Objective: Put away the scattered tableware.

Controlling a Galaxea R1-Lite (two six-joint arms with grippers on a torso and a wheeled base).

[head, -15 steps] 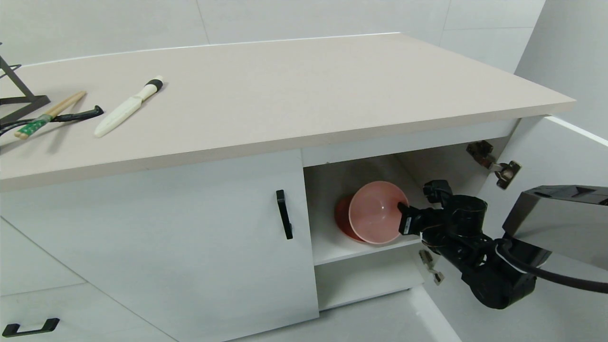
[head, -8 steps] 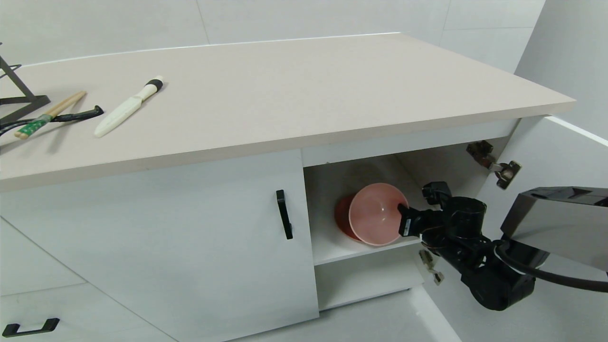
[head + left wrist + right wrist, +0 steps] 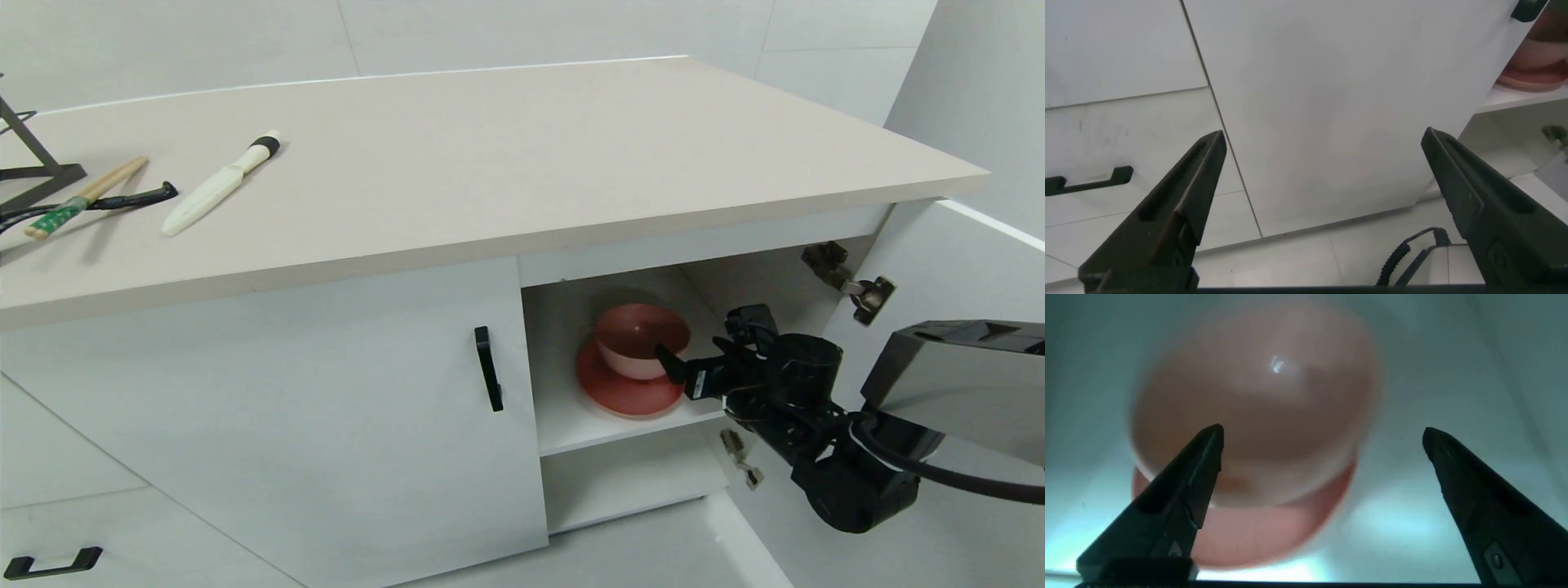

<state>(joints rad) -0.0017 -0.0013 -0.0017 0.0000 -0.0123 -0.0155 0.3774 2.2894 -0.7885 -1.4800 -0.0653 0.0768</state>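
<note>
Bowl (image 3: 641, 341): upright on the plate (image 3: 624, 396), on the cupboard shelf (image 3: 588, 429).
Right claw (image 3: 1319, 441): released, spread wide just in front of the bowl.
Left claw (image 3: 1323, 143): spread, empty, facing the shut door (image 3: 1355, 106).
Risk: pulling back crooked could clip the rim and tip the bowl or drag it off the plate.
Outstanding: knife (image 3: 219, 184) and chopsticks (image 3: 86, 196) on the counter (image 3: 490, 155).

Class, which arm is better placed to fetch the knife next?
Probably left: the knife lies on the counter's left, while the right hand is down at the cupboard by the bowl.
</note>
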